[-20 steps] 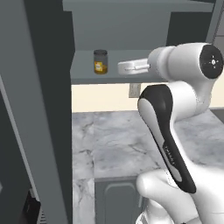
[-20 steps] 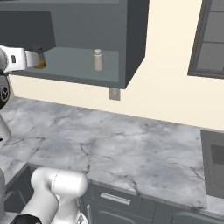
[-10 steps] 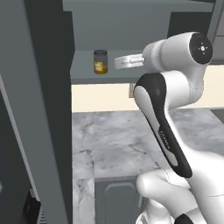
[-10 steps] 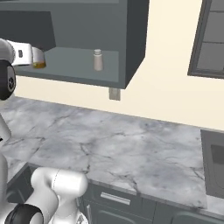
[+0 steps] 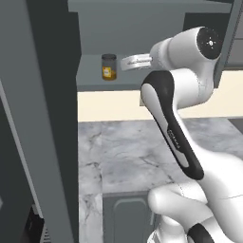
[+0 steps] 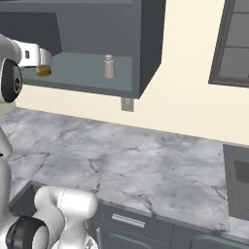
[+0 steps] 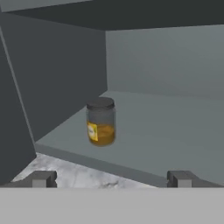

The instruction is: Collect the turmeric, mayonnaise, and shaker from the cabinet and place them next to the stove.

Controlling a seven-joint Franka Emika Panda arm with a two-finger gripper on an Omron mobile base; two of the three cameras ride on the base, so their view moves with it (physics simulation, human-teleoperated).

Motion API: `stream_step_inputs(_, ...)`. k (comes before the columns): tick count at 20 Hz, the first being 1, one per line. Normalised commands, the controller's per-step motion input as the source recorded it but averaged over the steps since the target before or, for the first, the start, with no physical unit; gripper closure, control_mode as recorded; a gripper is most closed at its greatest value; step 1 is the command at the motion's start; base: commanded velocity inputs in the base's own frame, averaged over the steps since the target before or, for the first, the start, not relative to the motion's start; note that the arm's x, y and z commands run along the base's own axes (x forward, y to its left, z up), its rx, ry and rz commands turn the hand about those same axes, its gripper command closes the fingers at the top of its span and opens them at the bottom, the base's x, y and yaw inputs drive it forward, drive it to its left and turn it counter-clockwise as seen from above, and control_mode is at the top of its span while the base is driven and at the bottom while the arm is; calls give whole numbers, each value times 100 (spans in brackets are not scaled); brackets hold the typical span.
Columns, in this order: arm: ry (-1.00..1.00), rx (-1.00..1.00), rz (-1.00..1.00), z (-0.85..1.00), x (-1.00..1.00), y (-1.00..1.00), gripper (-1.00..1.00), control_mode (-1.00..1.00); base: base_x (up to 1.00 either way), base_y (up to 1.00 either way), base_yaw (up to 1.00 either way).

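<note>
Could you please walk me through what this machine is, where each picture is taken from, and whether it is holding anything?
It is a white robot arm on a driving base in a simulated kitchen. Two pictures come from cameras on the base, behind the arm to its left and right; the third looks along the hand itself. The gripper is open and holds nothing. It points at the turmeric, an amber jar with a dark lid standing on the shelf of the open cabinet. The small pale shaker stands further along the same shelf. Below lies a grey marble counter.
</note>
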Motion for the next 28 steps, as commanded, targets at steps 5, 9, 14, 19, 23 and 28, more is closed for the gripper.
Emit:
stream_step_inputs(5, 1, 0, 0, 0, 33, 10, -100, -100, 0, 0, 0)
stream_step_inputs(9, 1, 0, -1, 0, 40, 16, -100, -100, 0, 0, 0)
stream_step_inputs(14, -10, 0, 0, 0, 31, 15, -100, -100, 0, 0, 0)
stream_step_inputs(19, -17, 0, 1, 0, 13, 15, -100, -100, 0, 0, 0)
stream_step_inputs(23, -2, -2, 1, 0, 0, 7, -100, -100, 0, 0, 0)
stream_step_inputs(28, 0, -3, 2, -6, 8, 2, -100, -100, 0, 0, 0)
